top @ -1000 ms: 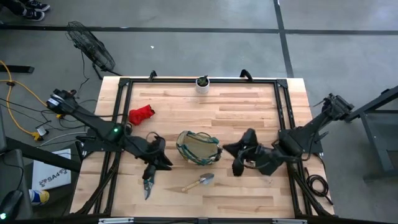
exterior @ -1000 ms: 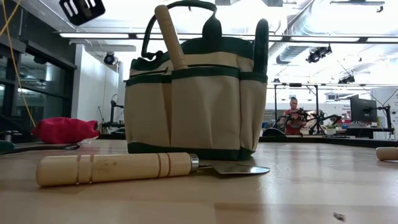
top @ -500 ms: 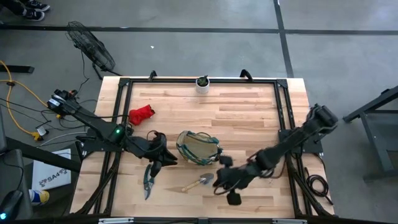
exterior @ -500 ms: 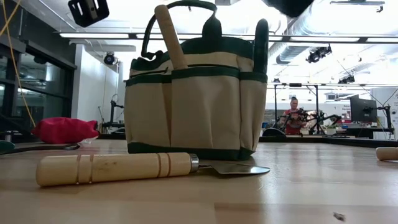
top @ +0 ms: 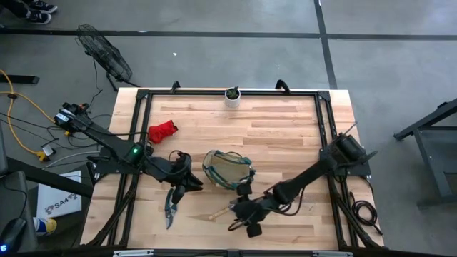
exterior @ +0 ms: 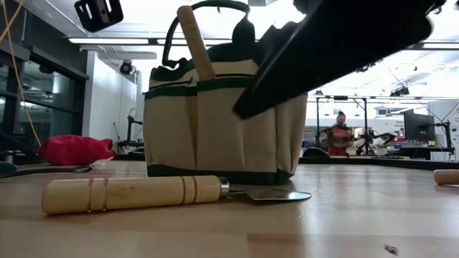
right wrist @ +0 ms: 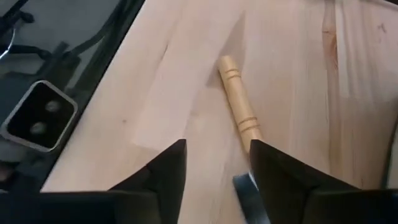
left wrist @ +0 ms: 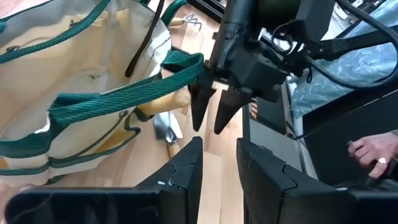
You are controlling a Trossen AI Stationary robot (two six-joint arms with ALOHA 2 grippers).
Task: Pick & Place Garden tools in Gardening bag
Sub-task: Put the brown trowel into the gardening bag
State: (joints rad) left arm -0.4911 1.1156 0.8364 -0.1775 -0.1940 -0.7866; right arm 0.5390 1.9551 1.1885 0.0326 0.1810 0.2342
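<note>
A wooden-handled trowel (top: 227, 209) lies flat on the table near its near edge, in front of the tan gardening bag (top: 227, 170), which stands upright. My right gripper (top: 238, 212) is open just above the trowel; in the right wrist view its fingers stand either side of the handle's (right wrist: 239, 112) blade end, touching nothing. My left gripper (top: 183, 179) is open and empty at the bag's left side. The pruning shears (top: 170, 208) lie near-left of it. The red item (top: 163, 131) lies farther back on the left. A wooden handle (exterior: 196, 41) sticks up from a bag pocket.
A small white pot with a plant (top: 233, 95) stands at the table's far edge. Another wooden handle end (exterior: 446, 176) shows at the low view's right edge. A person's hand (left wrist: 368, 150) shows beyond the table in the left wrist view. Bare wood lies right of the bag.
My right gripper has swung from the bag's right side toward the table's near edge and left, coming down over the trowel. The trowel, the bag and the other tools have stayed in place.
</note>
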